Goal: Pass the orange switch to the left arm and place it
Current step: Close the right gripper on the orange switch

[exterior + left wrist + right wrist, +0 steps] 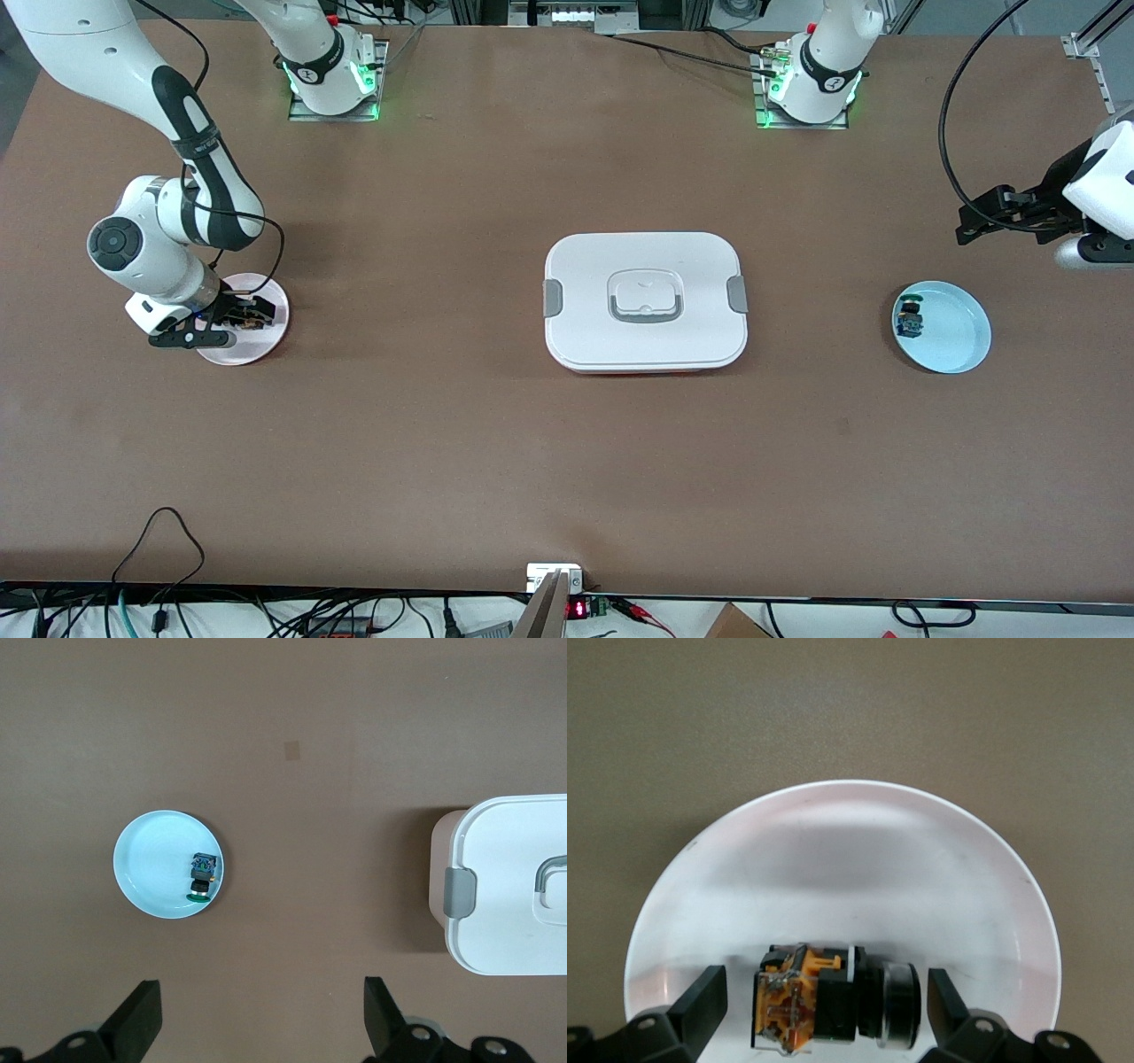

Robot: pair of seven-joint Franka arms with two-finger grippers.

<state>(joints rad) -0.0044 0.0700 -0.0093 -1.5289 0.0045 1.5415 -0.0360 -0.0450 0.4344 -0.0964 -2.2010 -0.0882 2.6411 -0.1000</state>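
Note:
The orange switch [833, 1005] lies on its side on a pale pink plate [850, 868] toward the right arm's end of the table. My right gripper [826, 997] is low over that plate, fingers open on either side of the switch without touching it. In the front view the right gripper [241, 316] covers most of the switch [254, 320]. The white box [645, 257] sits in the middle of the table, and also shows in the left wrist view [505, 895]. My left gripper [974, 221] waits in the air, open and empty, over bare table near the left arm's end [263, 1010].
A light blue plate [957, 341] lies toward the left arm's end and holds a small black component with blue and green parts [910, 318]; both show in the left wrist view, the plate [151, 859] and the component [203, 877]. Cables run along the table's near edge.

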